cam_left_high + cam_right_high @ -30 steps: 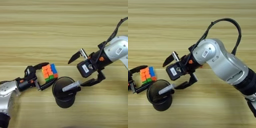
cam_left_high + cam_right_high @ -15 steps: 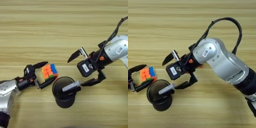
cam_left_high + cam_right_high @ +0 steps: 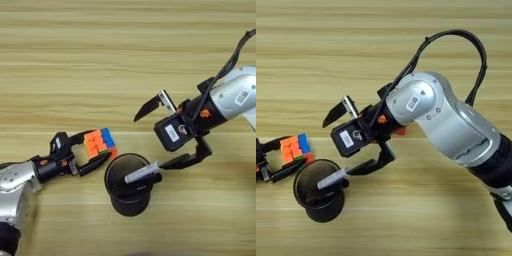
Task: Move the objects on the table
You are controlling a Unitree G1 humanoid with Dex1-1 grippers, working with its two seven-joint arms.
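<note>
The puzzle cube point(image 3: 99, 143) sits on the tabletop point(image 3: 100, 65) between the left gripper's point(image 3: 92, 149) spread fingers, just left of the black cup point(image 3: 129, 183). The marker pen point(image 3: 142, 172) leans in that cup beside the right gripper point(image 3: 152, 132), fingers apart.

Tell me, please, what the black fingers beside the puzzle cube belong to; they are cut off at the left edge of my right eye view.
Observer: They are the left gripper, open, with one finger on each side of the puzzle cube.
Operator: Thank you. Where does its arm come from?
Observer: From the lower left corner. A silver forearm reaches rightward across the table toward the cube.
</note>
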